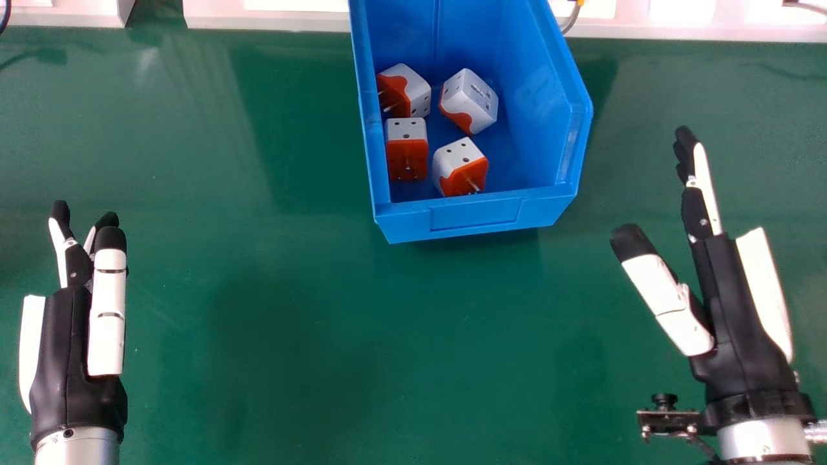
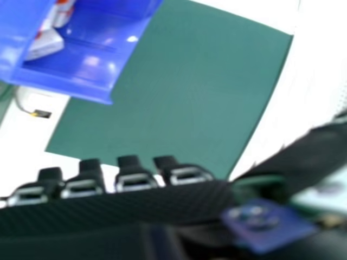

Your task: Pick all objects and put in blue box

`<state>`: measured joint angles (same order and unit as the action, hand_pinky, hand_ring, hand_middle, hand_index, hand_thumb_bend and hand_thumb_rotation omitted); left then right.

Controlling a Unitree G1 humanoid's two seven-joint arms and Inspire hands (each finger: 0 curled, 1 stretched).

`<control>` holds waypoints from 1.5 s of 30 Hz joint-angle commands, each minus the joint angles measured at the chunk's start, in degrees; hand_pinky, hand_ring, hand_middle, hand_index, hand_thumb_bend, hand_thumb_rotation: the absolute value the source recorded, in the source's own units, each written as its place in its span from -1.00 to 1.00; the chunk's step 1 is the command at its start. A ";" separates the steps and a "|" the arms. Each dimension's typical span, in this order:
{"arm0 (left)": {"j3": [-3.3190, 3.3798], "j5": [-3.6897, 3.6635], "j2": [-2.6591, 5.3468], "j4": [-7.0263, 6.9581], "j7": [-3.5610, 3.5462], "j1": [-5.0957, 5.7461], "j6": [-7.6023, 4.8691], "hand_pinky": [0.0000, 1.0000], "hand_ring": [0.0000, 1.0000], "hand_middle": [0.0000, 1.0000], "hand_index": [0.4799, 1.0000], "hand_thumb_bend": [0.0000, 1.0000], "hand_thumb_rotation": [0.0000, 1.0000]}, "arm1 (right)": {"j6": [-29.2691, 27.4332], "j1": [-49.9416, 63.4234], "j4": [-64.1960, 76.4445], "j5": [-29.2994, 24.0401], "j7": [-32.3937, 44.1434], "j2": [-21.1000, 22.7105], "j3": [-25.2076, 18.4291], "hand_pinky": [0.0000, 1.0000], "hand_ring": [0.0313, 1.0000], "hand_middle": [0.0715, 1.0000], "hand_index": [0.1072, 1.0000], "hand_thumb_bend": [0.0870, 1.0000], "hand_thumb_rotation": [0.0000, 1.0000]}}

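Note:
In the head view my left hand (image 1: 68, 342) is at the lower left, its fingers straight and holding nothing. On the right side my right hand (image 1: 730, 310) is open and empty too, its thumb spread toward the box. The blue box (image 1: 475, 214) stands at the top centre between the hands, touching neither. Inside it lie several white and orange cube-shaped plug adapters (image 1: 407, 152). In the right hand view, the fingers of my right hand (image 2: 135, 179) extend straight, and the blue box (image 2: 70, 89) has white adapters (image 2: 46, 44) inside.
A green mat (image 1: 291, 336) covers the work surface around and in front of the box. Along its far edge runs a white strip (image 1: 258, 19), with a thin cable (image 1: 571, 19) just behind the box's right side.

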<state>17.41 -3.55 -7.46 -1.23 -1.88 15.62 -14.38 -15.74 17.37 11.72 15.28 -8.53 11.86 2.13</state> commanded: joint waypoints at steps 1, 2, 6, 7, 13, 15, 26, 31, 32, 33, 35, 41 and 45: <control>0.66 -0.60 -0.73 -0.36 -0.23 0.04 -1.68 0.88 0.91 0.91 0.77 -0.09 1.00 | -0.82 -0.01 0.43 -1.33 0.54 -0.61 -0.83 1.00 1.00 1.00 1.00 0.04 1.00; 0.68 -0.71 -0.70 -0.31 -0.29 -0.02 -1.68 0.88 0.92 0.91 0.77 -0.08 1.00 | -0.49 0.15 0.20 -2.03 1.09 -0.96 -0.83 1.00 1.00 1.00 1.00 0.03 1.00; 0.73 -0.63 -0.76 0.11 -0.41 -0.07 -2.17 0.88 0.91 0.91 0.78 -0.09 1.00 | -0.71 0.79 -1.15 -3.70 2.61 -1.69 -0.98 1.00 1.00 1.00 1.00 0.05 1.00; 0.73 -0.67 -0.75 0.17 -0.36 -0.12 -2.23 0.88 0.91 0.90 0.77 -0.08 1.00 | -0.83 0.87 -1.50 -3.89 2.87 -1.76 -1.06 1.00 1.00 1.00 1.00 0.07 1.00; 0.67 -0.92 -0.75 -0.04 -0.30 -0.13 -1.90 0.88 0.91 0.90 0.75 -0.03 1.00 | -1.06 0.88 -2.72 -4.81 3.96 -2.01 -1.44 0.87 1.00 1.00 1.00 0.11 1.00; 0.57 -0.73 -0.76 -0.05 -0.22 -0.10 -2.04 0.87 0.91 0.90 0.75 -0.04 1.00 | -1.09 0.82 -2.79 -4.72 4.03 -2.06 -1.59 0.87 1.00 1.00 1.00 0.11 1.00; -0.26 -0.28 -0.65 0.47 -0.56 0.03 -2.84 0.82 0.90 0.91 0.79 -0.04 1.00 | -1.54 0.12 -4.15 -4.53 4.50 -2.51 -2.22 1.00 1.00 1.00 1.00 0.09 1.00; -0.57 1.34 -0.64 1.62 0.26 -0.20 -4.09 0.76 0.87 0.89 0.75 -0.02 1.00 | -2.99 -0.57 -5.84 -4.37 4.55 -2.59 -2.06 0.97 1.00 1.00 1.00 0.14 1.00; -0.59 1.57 -0.61 1.87 0.35 -0.25 -4.44 0.77 0.87 0.89 0.75 0.00 1.00 | -3.01 -0.68 -6.04 -4.23 4.59 -2.59 -1.98 0.99 1.00 1.00 1.00 0.14 1.00; -0.64 1.88 -0.57 1.96 0.50 -0.18 -4.69 0.76 0.86 0.88 0.74 0.01 0.99 | -3.07 -0.75 -6.16 -4.04 4.56 -2.60 -1.91 0.99 1.00 1.00 1.00 0.13 1.00; -0.69 2.41 -0.61 2.35 0.84 -0.13 -4.96 0.73 0.84 0.87 0.71 0.05 1.00 | -2.99 -0.99 -6.47 -4.02 4.51 -2.97 -1.64 1.00 1.00 1.00 1.00 0.06 1.00; -0.42 2.19 -1.09 2.88 0.87 -0.10 -4.45 0.63 0.72 0.77 0.68 0.17 0.96 | -2.63 -1.62 -7.44 -2.73 4.19 -3.71 -0.32 0.98 1.00 1.00 1.00 0.08 1.00; -0.31 3.51 -1.29 2.70 2.06 -0.31 -3.43 0.50 0.59 0.64 0.60 0.22 0.96 | -3.10 -2.18 -8.31 -0.75 2.98 -4.31 0.46 0.98 1.00 1.00 1.00 0.05 1.00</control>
